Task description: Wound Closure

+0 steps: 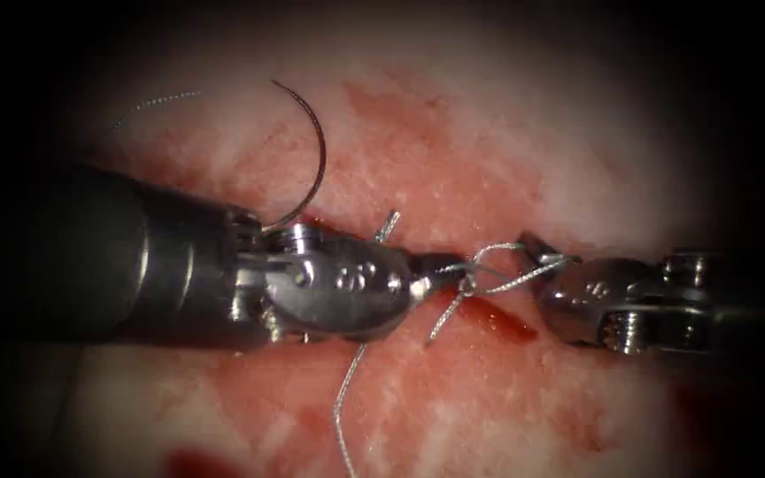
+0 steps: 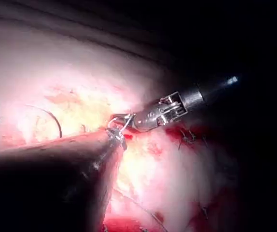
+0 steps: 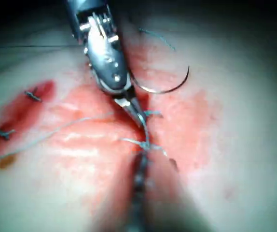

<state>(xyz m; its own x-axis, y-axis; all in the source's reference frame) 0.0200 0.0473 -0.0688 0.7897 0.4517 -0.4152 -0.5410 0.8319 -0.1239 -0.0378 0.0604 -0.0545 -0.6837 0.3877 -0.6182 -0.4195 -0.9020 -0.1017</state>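
Far left, lying loose on the tissue (image 1: 453,142): needle (image 1: 310,155), well apart from both jaws, held by nothing, curve resting flat on the surface, not in the tissue as far as can be seen; a separate piece of thread lying toward the upper left. Next, left tool (image 1: 440,270), jaws closed to a narrow tip and pinching the thread (image 1: 498,281) right at the knot over the cut (image 1: 498,319); another strand hanging down from under the tool across the lower tissue. At the middle, a small tangle of loops, seemingly a knot partly laid, not yet snug against the cut; red fluid (image 1: 506,323) pooled just below it. To the right, right tool (image 1: 546,257), jaws open, the other strand of thread looped by them, just beside the knot. In the wrist views, short stitch ends (image 3: 32,95) already set along the cut, so earlier stitches judged done; this knot likely unfinished, thread ends uncut.
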